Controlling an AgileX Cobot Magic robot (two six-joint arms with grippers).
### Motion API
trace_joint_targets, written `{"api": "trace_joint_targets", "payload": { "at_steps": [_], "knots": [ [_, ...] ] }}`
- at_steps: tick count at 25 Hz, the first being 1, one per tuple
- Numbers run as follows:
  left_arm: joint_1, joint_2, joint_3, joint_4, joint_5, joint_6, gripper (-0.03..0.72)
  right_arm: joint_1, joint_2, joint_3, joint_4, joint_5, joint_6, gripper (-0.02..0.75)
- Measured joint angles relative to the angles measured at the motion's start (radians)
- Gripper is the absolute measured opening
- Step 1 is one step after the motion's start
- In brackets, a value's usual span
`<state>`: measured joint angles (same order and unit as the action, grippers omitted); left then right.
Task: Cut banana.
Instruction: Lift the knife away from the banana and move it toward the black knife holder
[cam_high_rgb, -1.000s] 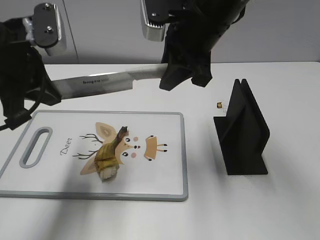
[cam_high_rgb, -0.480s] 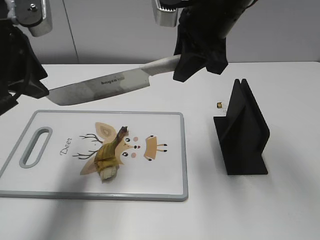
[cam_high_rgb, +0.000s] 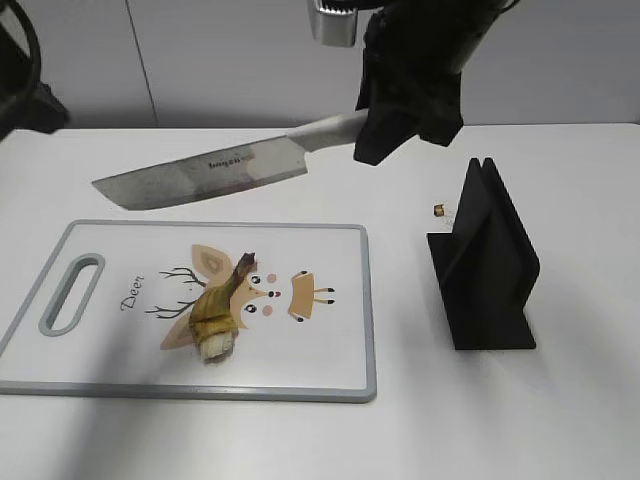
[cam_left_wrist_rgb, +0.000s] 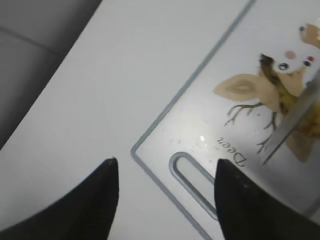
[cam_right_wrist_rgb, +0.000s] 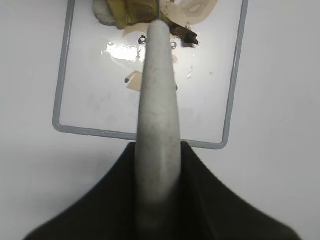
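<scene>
Banana (cam_high_rgb: 214, 322) may roll under the knife (cam_high_rgb: 205, 175) — right end effector (cam_right_wrist_rgb: 157, 185) pinches its handle; left end effector (cam_left_wrist_rgb: 165, 195) is spread, steadying nothing.

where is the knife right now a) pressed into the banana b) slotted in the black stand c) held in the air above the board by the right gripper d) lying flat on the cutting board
c: the right gripper grips the handle of the knife, its blade hanging clear above the cutting board and the banana.

Bright even light, soft shadows, blurry wrist views
</scene>
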<state>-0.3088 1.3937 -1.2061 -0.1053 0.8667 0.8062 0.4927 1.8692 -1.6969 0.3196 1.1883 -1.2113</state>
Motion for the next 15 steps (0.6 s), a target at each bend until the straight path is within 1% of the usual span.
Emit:
{"api": "trace_joint_targets", "payload": {
  "at_steps": [1,3,4,7,9,11,15],
  "knots": [
    [0.007,-0.003,-0.018,0.037,0.01,-0.07,0.59,0.0,-0.008,0.0,-0.007,0.0,0.032,0.161],
    [0.031,-0.004,-0.057,0.099,0.052,-0.254,0.59,0.0,-0.024,-0.003,-0.032,0.005,0.124,0.161],
    [0.044,-0.004,-0.079,0.116,0.084,-0.339,0.59,0.0,-0.032,-0.009,-0.047,0.01,0.192,0.161],
    [0.104,-0.004,-0.136,0.139,0.207,-0.529,0.59,0.0,-0.05,-0.031,-0.072,0.025,0.402,0.161],
    [0.144,-0.005,-0.163,0.143,0.295,-0.607,0.59,0.0,-0.062,-0.048,-0.075,0.026,0.512,0.161],
    [0.173,-0.01,-0.168,0.143,0.332,-0.661,0.59,0.0,-0.075,-0.056,-0.075,0.027,0.617,0.161],
    [0.222,-0.052,-0.153,0.128,0.345,-0.706,0.59,0.0,-0.104,-0.054,-0.079,0.032,0.834,0.161]
  ]
}}
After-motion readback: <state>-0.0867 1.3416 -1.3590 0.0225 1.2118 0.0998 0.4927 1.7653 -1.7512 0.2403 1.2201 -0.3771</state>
